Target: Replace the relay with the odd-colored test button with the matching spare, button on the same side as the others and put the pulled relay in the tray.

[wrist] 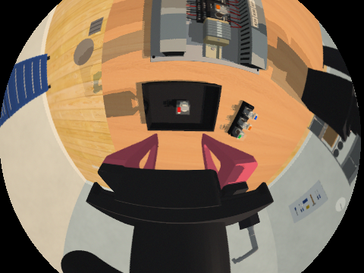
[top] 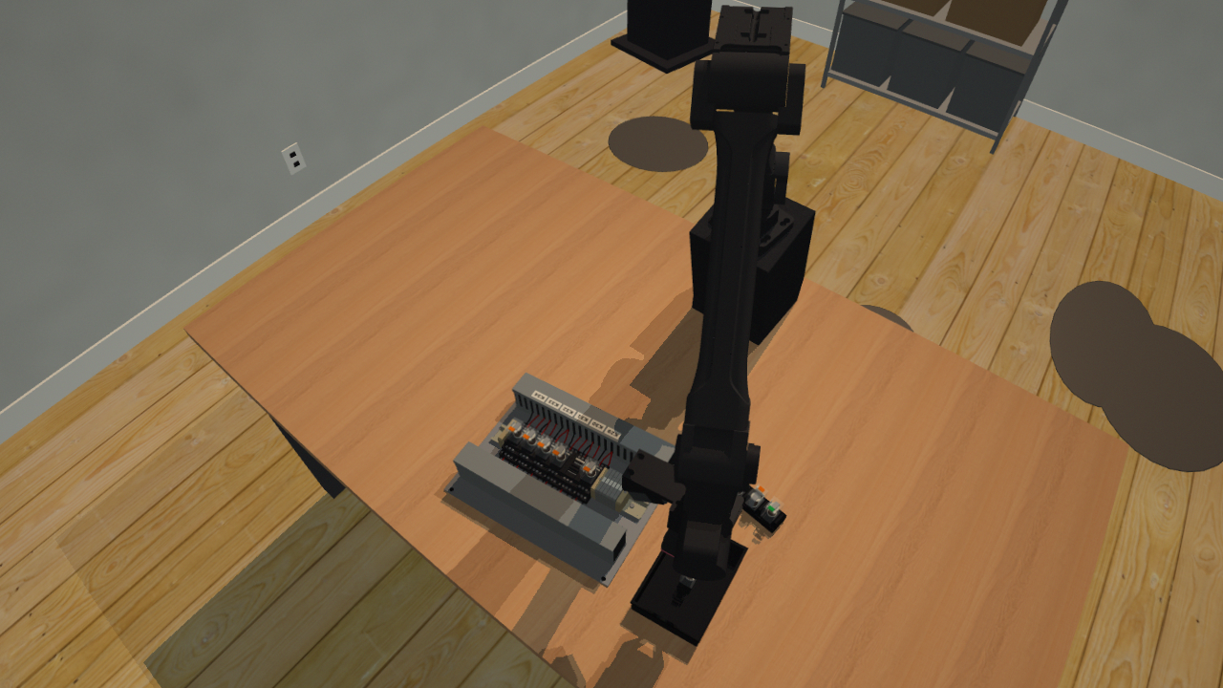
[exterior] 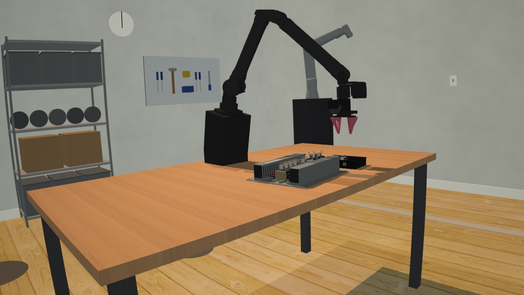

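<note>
My gripper (exterior: pixel 344 133) (wrist: pixel 180 137) is open and empty, high above the table by the black tray (exterior: pixel 357 163) (wrist: pixel 182 127). The relay with the red button (wrist: pixel 183 108) stands in the tray, with its shadow beside it. The spare holder (wrist: pixel 235 120) carries three spares: one with a blue button (wrist: pixel 249 112), one with an orange button (wrist: pixel 244 124) and one with a green button (wrist: pixel 238 133) (top: pixel 774 509). In the row, several relays with orange buttons (top: pixel 527 436) are seated, with a gap before the end relay (top: pixel 588 468) (wrist: pixel 221 11).
Two grey ducts flank the relay row; the front duct (top: pixel 534 503) (exterior: pixel 317 169) and the labelled rear duct (top: pixel 572 418) stand taller than the base plate. Terminal blocks (wrist: pixel 216 31) sit at the row's end near the tray. The arm partly hides the tray and holder in the top view.
</note>
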Robot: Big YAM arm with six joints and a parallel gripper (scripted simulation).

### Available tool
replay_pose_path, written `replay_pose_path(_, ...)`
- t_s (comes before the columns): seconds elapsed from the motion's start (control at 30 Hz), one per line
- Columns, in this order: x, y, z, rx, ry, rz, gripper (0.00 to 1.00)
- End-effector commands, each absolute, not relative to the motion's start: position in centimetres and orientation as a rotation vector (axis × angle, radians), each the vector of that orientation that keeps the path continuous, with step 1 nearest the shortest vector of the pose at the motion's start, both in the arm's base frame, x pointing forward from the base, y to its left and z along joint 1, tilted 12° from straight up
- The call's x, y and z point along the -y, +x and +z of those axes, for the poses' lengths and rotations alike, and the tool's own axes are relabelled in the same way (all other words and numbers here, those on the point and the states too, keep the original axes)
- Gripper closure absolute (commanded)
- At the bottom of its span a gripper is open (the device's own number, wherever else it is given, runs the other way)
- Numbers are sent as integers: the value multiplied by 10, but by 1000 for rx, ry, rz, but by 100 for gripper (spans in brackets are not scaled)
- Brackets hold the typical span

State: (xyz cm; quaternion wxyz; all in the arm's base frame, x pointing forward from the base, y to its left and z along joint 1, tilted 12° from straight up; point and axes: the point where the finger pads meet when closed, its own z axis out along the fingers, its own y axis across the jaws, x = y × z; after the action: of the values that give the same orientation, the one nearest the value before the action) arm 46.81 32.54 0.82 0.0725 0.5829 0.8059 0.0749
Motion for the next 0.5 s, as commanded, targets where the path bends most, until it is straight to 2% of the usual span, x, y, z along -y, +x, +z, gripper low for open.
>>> replay_pose_path(0.0,-330,473,12,-2407,1760,234,41)
replay_pose_path(0.47,-328,471,9,-2410,1758,231,41)
